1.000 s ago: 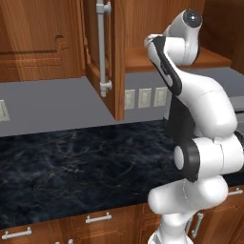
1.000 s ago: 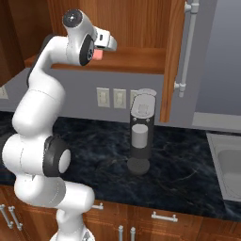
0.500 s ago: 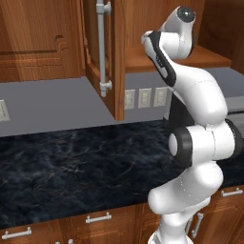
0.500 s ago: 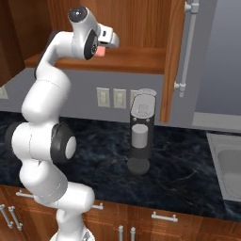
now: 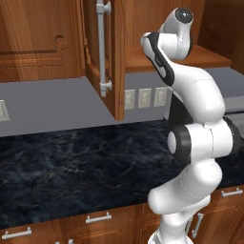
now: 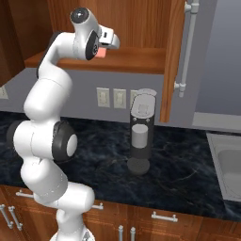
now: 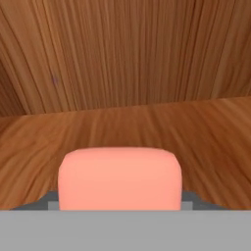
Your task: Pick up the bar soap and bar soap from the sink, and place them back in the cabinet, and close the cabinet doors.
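The arm reaches up to the open wall cabinet (image 6: 136, 28). The gripper (image 6: 104, 49) sits at the front edge of the wooden shelf (image 6: 132, 60), just above its surface. A salmon-pink bar soap (image 7: 120, 177) is pinched between the jaws; in the hand view it fills the lower centre, with the two fingertips (image 7: 192, 198) just showing at its sides. In the right base view the same soap (image 6: 101, 52) appears as a small pink patch under the white hand. Behind the soap, the hand view shows the bare shelf floor and the wood-grain back wall of the cabinet (image 7: 122, 54).

Both cabinet doors stand open. The left door (image 5: 107, 52) projects toward the camera, with its long vertical silver handle (image 5: 101, 45) facing out. The right door (image 6: 175, 56) also stands swung out, with its handle (image 6: 187, 44) on the outer face.

On the dark marble counter (image 6: 188, 169) below, a tall grey and black appliance (image 6: 141, 134) stands beside the wall outlets (image 6: 110, 98). The grey metal sink (image 6: 228, 164) lies at the right edge of the counter; its inside cannot be seen well enough to tell what it contains.
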